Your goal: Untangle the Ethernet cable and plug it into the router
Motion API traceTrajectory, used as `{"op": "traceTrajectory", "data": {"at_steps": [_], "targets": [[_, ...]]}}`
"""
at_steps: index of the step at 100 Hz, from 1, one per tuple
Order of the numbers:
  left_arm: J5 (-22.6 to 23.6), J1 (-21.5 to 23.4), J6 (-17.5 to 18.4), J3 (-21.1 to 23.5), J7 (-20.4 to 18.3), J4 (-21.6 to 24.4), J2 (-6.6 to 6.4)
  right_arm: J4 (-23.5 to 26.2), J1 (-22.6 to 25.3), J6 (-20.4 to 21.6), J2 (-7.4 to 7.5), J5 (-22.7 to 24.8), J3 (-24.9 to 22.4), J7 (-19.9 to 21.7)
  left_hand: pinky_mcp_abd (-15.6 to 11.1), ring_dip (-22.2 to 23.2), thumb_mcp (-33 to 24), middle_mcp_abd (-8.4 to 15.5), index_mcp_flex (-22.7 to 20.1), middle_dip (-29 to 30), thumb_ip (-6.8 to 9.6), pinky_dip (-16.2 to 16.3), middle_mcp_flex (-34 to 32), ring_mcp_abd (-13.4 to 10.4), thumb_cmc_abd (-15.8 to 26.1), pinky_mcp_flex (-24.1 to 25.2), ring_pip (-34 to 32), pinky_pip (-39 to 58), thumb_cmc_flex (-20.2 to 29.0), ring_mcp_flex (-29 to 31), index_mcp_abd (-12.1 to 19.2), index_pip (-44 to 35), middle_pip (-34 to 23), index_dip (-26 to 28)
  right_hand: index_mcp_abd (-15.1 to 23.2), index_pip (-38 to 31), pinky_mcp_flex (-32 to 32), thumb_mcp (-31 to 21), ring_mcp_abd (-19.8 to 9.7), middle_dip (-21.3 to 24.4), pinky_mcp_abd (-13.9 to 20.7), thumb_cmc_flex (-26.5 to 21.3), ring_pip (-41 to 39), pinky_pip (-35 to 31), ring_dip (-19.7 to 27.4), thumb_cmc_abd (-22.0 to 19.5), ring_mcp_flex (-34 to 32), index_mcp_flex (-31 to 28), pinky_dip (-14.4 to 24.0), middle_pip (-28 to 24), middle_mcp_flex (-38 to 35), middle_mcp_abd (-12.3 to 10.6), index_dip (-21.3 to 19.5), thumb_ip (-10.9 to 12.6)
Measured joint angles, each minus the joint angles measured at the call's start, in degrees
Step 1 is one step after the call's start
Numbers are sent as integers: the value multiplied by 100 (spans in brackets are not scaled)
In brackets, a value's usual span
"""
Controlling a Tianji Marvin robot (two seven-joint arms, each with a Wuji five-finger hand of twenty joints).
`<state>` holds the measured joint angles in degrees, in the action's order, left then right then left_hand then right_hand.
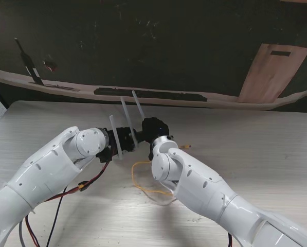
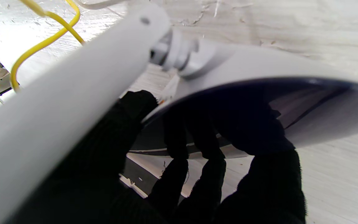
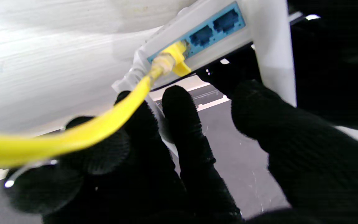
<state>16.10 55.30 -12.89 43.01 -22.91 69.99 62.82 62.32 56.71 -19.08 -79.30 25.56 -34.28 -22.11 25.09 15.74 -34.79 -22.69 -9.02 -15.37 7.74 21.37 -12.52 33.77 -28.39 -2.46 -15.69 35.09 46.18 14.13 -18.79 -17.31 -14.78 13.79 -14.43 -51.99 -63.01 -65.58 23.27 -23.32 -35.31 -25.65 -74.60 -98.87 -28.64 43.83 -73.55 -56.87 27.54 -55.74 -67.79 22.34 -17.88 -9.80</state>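
Observation:
The white router (image 1: 127, 123) is lifted off the table between my two hands, its antennas (image 1: 138, 105) sticking up. My left hand (image 1: 123, 138), in a black glove, is shut on the router's body (image 2: 259, 68) beside one antenna (image 2: 73, 93). In the right wrist view the yellow plug (image 3: 176, 56) sits in a port of the blue port panel (image 3: 210, 31). The yellow Ethernet cable (image 3: 73, 137) runs back across the fingers of my right hand (image 3: 179, 149). The cable's slack (image 1: 143, 180) loops on the table nearer to me.
Red and black wires (image 1: 91, 180) hang under my left arm. A wooden board (image 1: 274, 72) leans at the back right. A long black strip (image 1: 148, 94) lies along the table's far edge, and a dark tool (image 1: 30, 64) stands at the back left.

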Motion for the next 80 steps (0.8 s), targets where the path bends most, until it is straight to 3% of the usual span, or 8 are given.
{"op": "traceTrajectory", "data": {"at_steps": [42,48,59,80], "targets": [[7,59,-21,82,6,26,12,150,42,-30,102,136,-111,-25,-51,0,12,48,-5,0,1,0,0,-39,-2,0,0,0,0,0,46,0,-1,0,-32,0,62,1,62,4,-59,-68,269,194,188,0,43,0,-211,53,82,60,-53,0],[8,60,-29,82,6,28,10,203,56,-58,138,180,-136,5,-67,0,12,69,-5,0,1,0,0,-51,-34,0,0,0,0,0,69,0,-1,0,-35,0,75,1,98,4,-66,-84,306,234,197,0,49,0,-230,66,139,105,-85,34],[10,60,-36,80,3,30,5,311,76,-108,227,280,-168,112,-101,0,13,97,-10,0,1,0,0,-87,-63,0,1,0,0,0,118,-1,-29,2,-385,240,83,-7,108,7,-69,-203,374,276,263,42,49,49,-269,77,139,116,-94,87],[10,56,-39,74,-4,31,-4,530,110,-185,418,489,-176,435,-141,0,13,161,-16,0,1,0,0,-129,-115,0,1,0,0,0,181,-38,-89,55,-387,408,113,-78,114,16,-72,-337,519,394,329,307,50,80,-377,187,140,127,-85,89]]}}
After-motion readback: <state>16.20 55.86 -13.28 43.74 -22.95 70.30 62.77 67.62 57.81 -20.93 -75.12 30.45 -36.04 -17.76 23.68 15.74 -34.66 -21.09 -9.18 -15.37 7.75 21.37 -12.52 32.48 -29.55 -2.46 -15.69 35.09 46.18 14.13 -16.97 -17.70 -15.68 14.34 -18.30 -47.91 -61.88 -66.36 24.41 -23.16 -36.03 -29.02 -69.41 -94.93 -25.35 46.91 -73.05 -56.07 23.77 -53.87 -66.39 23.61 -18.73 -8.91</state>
